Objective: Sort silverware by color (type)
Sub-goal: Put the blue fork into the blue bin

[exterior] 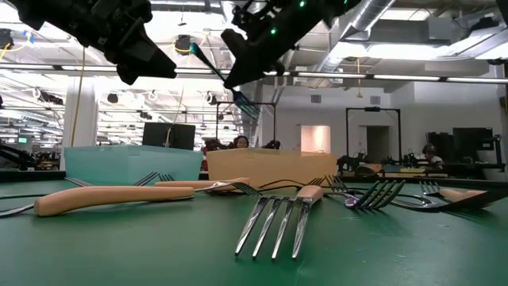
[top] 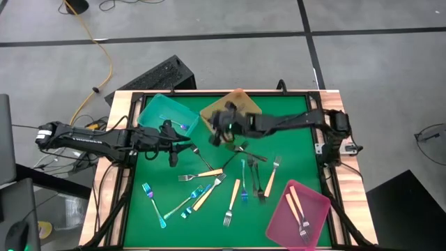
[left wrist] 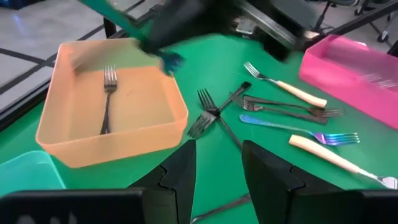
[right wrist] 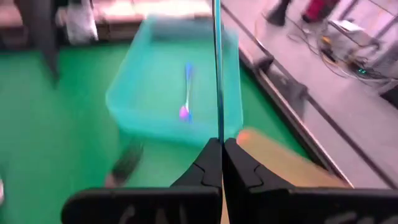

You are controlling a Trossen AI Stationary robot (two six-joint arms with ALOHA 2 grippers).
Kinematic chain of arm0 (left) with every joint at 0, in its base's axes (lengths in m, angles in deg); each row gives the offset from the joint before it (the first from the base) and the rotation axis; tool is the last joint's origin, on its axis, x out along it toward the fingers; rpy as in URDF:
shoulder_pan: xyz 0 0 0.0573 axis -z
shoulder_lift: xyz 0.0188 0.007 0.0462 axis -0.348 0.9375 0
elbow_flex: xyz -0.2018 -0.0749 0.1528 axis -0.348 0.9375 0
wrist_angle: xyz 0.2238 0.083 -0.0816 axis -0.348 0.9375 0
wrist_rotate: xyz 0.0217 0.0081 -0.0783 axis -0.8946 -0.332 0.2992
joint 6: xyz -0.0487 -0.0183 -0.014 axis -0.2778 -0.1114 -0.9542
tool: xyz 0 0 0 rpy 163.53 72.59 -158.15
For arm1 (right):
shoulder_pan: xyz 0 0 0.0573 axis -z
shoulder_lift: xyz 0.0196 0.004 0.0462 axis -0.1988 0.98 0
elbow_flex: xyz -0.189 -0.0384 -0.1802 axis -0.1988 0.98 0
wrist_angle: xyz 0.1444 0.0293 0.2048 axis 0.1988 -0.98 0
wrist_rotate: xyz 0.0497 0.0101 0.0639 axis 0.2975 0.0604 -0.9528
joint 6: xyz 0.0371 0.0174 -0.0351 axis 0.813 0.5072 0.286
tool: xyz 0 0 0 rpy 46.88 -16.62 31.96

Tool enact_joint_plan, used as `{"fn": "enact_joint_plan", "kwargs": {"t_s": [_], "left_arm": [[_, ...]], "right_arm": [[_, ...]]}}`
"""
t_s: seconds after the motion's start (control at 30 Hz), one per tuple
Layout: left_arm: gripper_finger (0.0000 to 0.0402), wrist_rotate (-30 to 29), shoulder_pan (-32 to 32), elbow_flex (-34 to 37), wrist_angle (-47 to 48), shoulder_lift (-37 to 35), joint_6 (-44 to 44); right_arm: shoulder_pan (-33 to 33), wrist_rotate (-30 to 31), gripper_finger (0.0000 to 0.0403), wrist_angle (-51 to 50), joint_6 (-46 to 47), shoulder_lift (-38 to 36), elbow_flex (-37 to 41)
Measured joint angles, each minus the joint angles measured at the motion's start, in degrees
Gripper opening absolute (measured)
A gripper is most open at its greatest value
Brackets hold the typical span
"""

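Several forks of the silverware (top: 230,183), blue-teal, dark grey and cream-handled, lie scattered on the green mat. My right gripper (right wrist: 221,142) is shut on a teal fork (right wrist: 216,62). It hangs in the air over the amber tray (top: 245,104), beside the teal tray (top: 157,111). My left gripper (left wrist: 217,163) stands open above the mat near the teal tray, with nothing between its fingers. One dark fork (left wrist: 108,99) lies in the amber tray, and a blue piece (right wrist: 186,93) lies in the teal tray. My right gripper pinches the teal fork's thin shaft (right wrist: 217,127) between its two fingers. A long stretch of the shaft reaches out past the fingertips. The fork is lifted clear and slants, its tines (exterior: 248,103) at the lower end.
A pink tray (top: 317,202) at the near right holds cream-handled forks. Dark forks (left wrist: 211,109) lie crossed on the mat just beside the amber tray. The black frame of the table rims the mat.
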Motion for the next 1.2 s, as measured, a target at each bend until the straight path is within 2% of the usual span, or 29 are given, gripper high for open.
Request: {"fn": "enact_joint_plan", "kwargs": {"t_s": [0.17,0.3,0.37,0.47,0.73,1.07,1.2], "left_arm": [[0.0114,0.02,-0.01,-0.02,1.02,0.04,0.00],[0.0114,0.00,0.15,-0.02,1.45,0.05,0.17],[0.0114,0.04,0.32,-0.02,1.64,0.04,0.59],[0.0114,0.04,0.37,-0.02,2.69,0.04,0.61],[0.0114,0.63,0.94,-0.02,6.37,0.05,0.61],[0.0114,0.42,0.99,-0.02,6.67,0.07,0.59],[0.0114,0.39,0.98,-0.02,6.88,0.07,0.57]], "right_arm": [[6.39,-14.72,0.0018,16.87,2.90,2.45,-0.30],[8.70,-20.55,0.0018,22.92,3.90,8.49,-3.10],[9.16,-22.28,0.0018,22.01,3.41,11.31,-6.39],[9.45,-23.51,0.0018,23.07,2.25,16.20,-12.43],[11.87,-30.02,0.0018,16.26,1.43,27.47,-27.96],[12.16,-30.07,0.0018,-1.56,-2.94,43.19,-52.65],[12.21,-26.17,0.0018,-1.04,-2.94,44.56,-51.52]]}}
